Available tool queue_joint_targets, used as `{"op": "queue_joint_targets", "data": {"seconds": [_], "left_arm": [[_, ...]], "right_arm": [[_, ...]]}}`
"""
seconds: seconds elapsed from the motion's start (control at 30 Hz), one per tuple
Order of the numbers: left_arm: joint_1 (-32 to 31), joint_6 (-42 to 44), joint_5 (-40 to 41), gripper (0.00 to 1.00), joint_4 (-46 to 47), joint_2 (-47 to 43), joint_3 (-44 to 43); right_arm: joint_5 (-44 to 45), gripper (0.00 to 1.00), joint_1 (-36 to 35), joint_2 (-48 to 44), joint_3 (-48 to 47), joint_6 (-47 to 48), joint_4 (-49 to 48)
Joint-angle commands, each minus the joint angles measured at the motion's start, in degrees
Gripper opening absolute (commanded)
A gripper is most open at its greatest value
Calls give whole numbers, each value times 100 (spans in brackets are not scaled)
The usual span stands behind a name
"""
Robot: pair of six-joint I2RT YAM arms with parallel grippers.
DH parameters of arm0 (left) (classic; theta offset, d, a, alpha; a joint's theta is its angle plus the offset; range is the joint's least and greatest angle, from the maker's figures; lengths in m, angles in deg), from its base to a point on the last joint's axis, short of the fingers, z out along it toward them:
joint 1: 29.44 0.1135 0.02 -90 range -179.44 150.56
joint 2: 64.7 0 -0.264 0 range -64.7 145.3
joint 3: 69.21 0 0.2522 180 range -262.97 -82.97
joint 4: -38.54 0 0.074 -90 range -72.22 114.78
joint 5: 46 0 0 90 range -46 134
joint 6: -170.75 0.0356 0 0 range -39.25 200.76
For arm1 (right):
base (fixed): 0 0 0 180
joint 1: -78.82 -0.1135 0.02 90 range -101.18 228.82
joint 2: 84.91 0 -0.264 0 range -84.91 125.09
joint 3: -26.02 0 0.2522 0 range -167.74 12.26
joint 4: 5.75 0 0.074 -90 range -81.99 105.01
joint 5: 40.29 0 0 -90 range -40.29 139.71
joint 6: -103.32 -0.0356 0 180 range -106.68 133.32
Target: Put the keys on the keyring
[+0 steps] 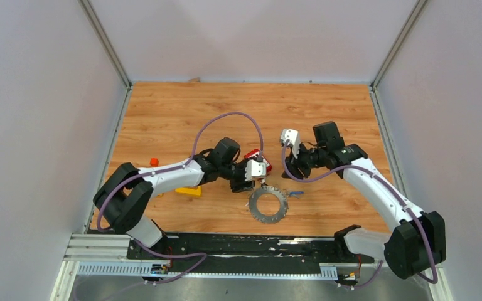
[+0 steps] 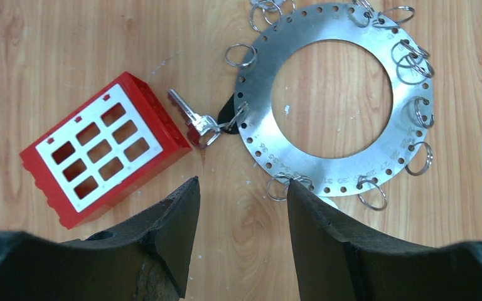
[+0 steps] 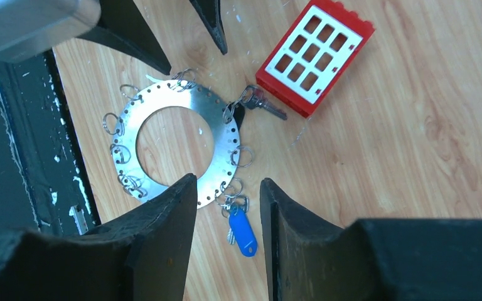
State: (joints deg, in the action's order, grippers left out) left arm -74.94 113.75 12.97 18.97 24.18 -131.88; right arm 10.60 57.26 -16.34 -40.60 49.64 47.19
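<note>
The keyring [image 2: 254, 94] is a flat grey metal ring fringed with small split rings, lying on the wooden table [image 1: 268, 216]. A silvery key with a black head [image 2: 188, 113] lies at its edge, its small ring hooked into a rim hole; in the right wrist view this key [image 3: 267, 105] is next to the red block. The blue-headed key [image 3: 243, 231] lies at the right rim among the split rings. My left gripper [image 2: 241, 182] hovers open beside the keyring [image 3: 176, 95], holding nothing. My right gripper [image 3: 228, 179] is open above the blue key.
A red block with white squares [image 2: 100, 157] lies behind the keyring. A yellow frame [image 1: 188, 190] and an orange bit [image 1: 154, 162] sit by the left arm. The black rail [image 1: 238, 248] runs along the near edge. The left gripper's fingers [image 3: 132, 37] show in the right wrist view.
</note>
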Motion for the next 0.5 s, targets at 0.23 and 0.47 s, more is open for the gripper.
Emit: {"op": "queue_joint_targets", "data": {"seconds": [0.23, 0.47], "left_arm": [[285, 554, 58, 67, -462, -1481, 914], [453, 603, 574, 71, -637, -2688, 1260]], "right_arm": [[-127, 44, -629, 954, 37, 496, 34], [-488, 45, -1307, 1022, 155, 1453, 560]]}}
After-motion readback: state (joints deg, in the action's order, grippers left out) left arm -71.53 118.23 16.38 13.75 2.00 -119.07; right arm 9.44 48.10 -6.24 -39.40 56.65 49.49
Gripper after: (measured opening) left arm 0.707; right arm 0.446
